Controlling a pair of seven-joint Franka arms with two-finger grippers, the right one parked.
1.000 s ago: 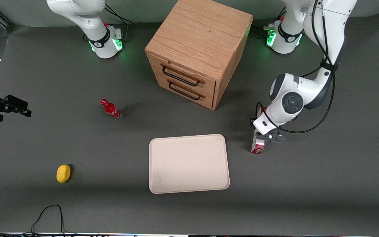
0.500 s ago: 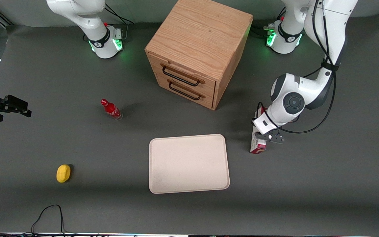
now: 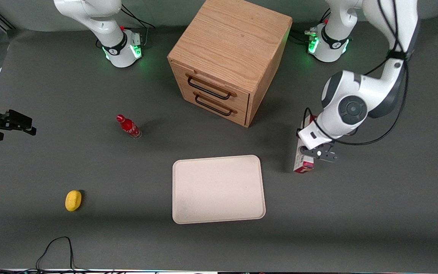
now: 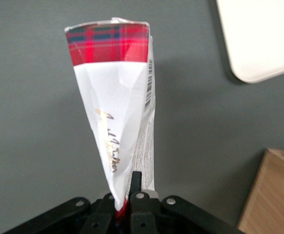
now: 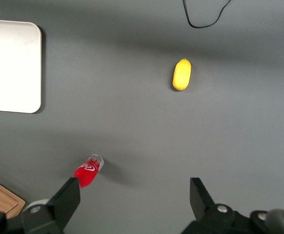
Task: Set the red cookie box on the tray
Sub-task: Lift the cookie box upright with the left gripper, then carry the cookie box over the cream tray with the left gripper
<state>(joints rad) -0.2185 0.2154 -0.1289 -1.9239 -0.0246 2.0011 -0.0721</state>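
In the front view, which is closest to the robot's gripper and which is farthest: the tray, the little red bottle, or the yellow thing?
Measured from the gripper, shut on the red cookie box:
1. The tray, beside the box, toward the parked arm's end.
2. The red bottle, farther toward the parked arm's end.
3. The yellow thing, farthest, nearer the front camera than the bottle.

Robotics lab bench.
Franka arm bases (image 3: 122, 47) with green status lights bolted to a grey-matted table (image 3: 51, 95), loose cables (image 3: 57, 243), staged wooden drawer cabinet (image 3: 228, 61).
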